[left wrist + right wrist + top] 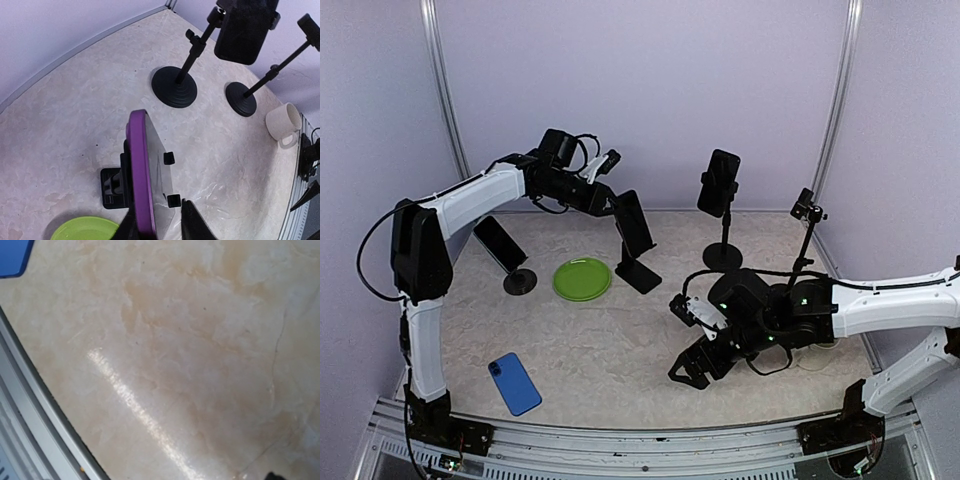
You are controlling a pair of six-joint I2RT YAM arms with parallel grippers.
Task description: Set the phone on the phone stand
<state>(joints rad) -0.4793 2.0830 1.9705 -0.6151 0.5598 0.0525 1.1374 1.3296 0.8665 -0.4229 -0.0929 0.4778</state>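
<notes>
A phone [142, 170] in a purple case leans nearly upright on a black phone stand [111, 187], its screen against the stand's two small hooks. In the top view this phone [635, 225] and stand [638, 275] sit at mid-table, right of the green plate. My left gripper [157, 207] straddles the phone's upper end, slightly open. One of its fingers [127, 227] lies along the purple back; the other stands a narrow gap off the screen. My left gripper [620, 205] reaches in from the upper left. My right gripper [695, 365] hovers open and empty over bare table.
A blue phone [514, 383] lies flat near the front left. A green plate [582, 279] sits left of the stand. Another phone [719, 183] is clamped on a tall stand, and a third [500, 243] rests on a round-based stand. An empty clamp stand [807, 210] and white cup [283, 121] are right.
</notes>
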